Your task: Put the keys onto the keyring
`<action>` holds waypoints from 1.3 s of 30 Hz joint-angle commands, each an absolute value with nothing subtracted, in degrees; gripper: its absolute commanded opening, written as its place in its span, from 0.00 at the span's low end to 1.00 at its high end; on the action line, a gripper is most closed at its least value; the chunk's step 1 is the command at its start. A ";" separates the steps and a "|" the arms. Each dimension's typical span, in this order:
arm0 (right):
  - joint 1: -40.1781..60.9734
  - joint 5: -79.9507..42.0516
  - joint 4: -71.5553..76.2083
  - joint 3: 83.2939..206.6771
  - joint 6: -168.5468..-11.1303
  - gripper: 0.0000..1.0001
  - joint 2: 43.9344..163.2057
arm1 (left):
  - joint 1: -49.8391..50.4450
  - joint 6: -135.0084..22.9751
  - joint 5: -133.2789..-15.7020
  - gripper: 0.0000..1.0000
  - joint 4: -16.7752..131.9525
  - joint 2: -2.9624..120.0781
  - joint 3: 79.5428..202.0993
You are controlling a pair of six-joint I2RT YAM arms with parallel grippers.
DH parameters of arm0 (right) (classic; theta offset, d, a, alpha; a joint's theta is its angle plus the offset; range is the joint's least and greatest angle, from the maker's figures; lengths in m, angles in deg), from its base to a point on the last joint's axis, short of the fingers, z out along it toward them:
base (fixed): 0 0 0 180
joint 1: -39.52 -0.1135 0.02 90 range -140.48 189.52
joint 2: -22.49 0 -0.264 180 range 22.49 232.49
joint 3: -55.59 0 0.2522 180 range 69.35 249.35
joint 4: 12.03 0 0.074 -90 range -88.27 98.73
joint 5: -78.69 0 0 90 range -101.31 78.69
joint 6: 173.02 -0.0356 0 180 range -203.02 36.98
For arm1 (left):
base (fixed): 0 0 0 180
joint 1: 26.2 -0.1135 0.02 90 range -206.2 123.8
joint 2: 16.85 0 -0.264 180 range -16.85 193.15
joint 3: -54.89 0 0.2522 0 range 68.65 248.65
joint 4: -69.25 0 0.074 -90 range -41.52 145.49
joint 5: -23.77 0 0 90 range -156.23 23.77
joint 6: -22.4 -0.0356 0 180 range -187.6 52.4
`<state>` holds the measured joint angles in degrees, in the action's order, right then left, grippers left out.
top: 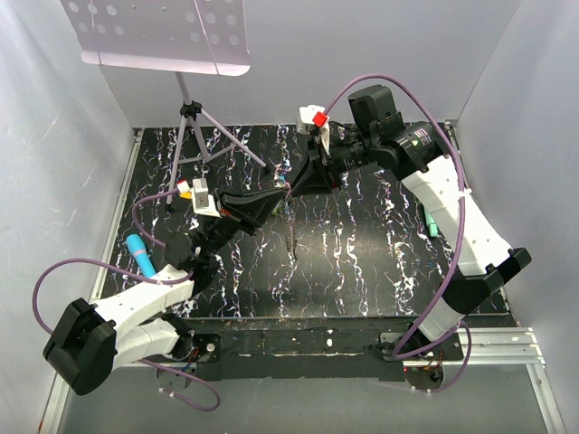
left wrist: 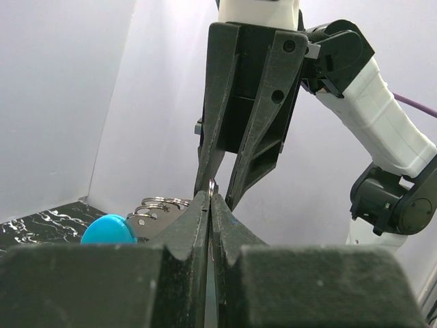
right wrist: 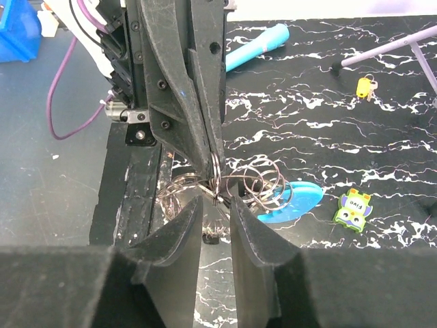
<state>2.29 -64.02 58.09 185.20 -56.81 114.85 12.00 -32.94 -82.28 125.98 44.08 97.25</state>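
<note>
- keyring (right wrist: 256, 183): a bunch of thin wire loops with a bright blue clip (right wrist: 300, 198), held up over the table (top: 380, 262), about mid-table and a touch toward 12 o'clock in the top view; a thin tail hangs toward 6 o'clock, can't tell if its low end touches the table
- handling, my read: light and floppy, and the loops slide and swing on each other; the wire is thin and slick, so pinch a single loop flat near the claw tip; the blue clip looks like the only broad, stiff spot, better for steadying the bunch
- left claw (right wrist: 213, 161): pressed together, pinching one loop at its very tip, coming in from 8 o'clock
- right claw (right wrist: 213, 206): fingers (right wrist: 174, 236) part spread, straddling the loop just under the left tips, not clamped on it as far as I can see; comes in from 2 o'clock
- keys: none I can pick out for sure; a teal-green bit (top: 432, 222) at 3 o'clock beside the right arm might be one, too small to tell
- a key would likely be tiny and hard; take it by the plastic head
- right wrist view: green lumpy object (right wrist: 351, 208) at 3 o'clock of the clip, yellow piece (right wrist: 365, 85) at 1 o'clock, teal marker (right wrist: 256, 48) at 12 o'clock
</note>
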 commanded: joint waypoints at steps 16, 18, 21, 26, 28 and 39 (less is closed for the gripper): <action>2.00 -62.81 55.96 187.22 -57.98 0.01 114.07 | 11.86 -33.14 -79.86 0.00 128.61 41.95 97.74; 1.91 -62.99 56.14 186.60 -57.89 0.01 113.90 | 11.86 -32.88 -79.41 0.00 129.22 41.86 97.74; 1.47 -62.90 56.05 185.11 -57.89 0.01 113.54 | 11.95 -32.35 -78.89 0.00 130.63 42.21 97.92; 0.59 -61.67 55.43 182.65 -58.32 0.01 113.28 | 11.95 -32.00 -78.80 0.00 131.95 42.74 98.71; 0.50 -61.67 55.26 182.03 -58.59 0.01 113.02 | 11.95 -32.17 -78.80 0.00 131.51 42.48 98.80; 1.64 -63.51 58.07 186.33 -57.27 0.44 112.14 | 11.60 -31.82 -82.92 0.00 129.49 43.27 98.36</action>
<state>0.87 -62.27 56.23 182.62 -58.05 114.30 11.91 -32.29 -81.67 126.60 44.03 97.21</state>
